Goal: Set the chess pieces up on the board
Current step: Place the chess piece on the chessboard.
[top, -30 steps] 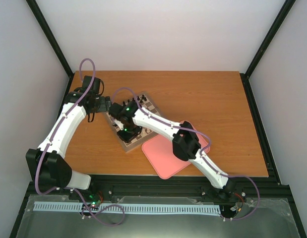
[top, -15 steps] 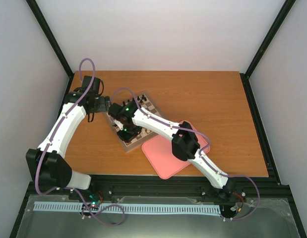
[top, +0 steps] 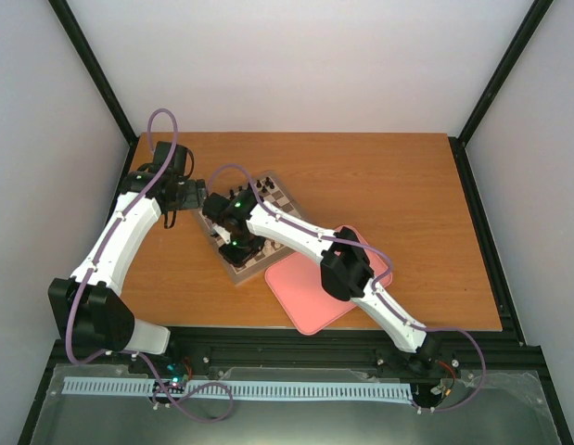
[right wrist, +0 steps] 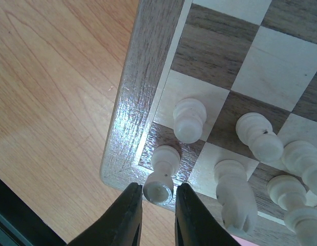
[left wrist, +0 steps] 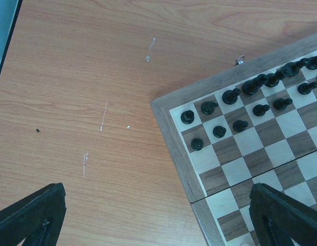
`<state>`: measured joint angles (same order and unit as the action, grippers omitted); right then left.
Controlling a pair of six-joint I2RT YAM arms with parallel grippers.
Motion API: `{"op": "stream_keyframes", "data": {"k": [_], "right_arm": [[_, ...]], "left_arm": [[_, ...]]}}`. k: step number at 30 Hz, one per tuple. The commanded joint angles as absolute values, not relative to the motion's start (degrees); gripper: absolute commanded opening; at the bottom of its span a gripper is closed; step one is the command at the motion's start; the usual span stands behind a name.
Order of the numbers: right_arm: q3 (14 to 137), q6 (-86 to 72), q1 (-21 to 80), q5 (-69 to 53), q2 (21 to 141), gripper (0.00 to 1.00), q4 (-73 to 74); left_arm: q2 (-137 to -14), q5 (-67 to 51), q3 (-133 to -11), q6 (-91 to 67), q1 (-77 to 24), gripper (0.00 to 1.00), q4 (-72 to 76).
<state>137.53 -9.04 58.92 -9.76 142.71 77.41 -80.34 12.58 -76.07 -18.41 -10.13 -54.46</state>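
Hardly anything has moved overhead since a second ago: the right end effector (top: 242, 248) still hangs over the near corner of the chessboard (top: 283, 197), with the left end effector (top: 187, 196) beside its far-left edge.

From the left wrist, those fingers stand wide apart and empty, with black pieces (left wrist: 240, 97) ahead and to the right.

From the right wrist, the fingers narrowly flank the head of a cream chess piece (right wrist: 164, 161) on the corner square; whether they pinch it cannot be told. Neighbouring cream pieces (right wrist: 235, 189) stand just right of the fingertips. A finger dragging on withdrawal could topple the piece into them or off the border.
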Motion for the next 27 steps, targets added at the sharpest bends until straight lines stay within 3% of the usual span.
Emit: {"op": "stream_keyframes", "data": {"k": [1,18,27], "right_arm": [[139.11,-8.48,59.33,-9.35,144.27,0.2,77.34],[137.25,-9.41,59.44,-7.45,135.41,0.32,76.81],[130.04,-11.7,58.51,-0.65,123.35,0.51,75.72]], "left_arm": [[-79.25,10.28,-76.38,-18.51,-10.55,1.0,-54.6],[-79.23,10.4,-76.63,-18.35,-10.56,1.0,-54.69],[-79.99,10.14,-77.8,-18.01,-10.55,1.0,-55.15]]}}
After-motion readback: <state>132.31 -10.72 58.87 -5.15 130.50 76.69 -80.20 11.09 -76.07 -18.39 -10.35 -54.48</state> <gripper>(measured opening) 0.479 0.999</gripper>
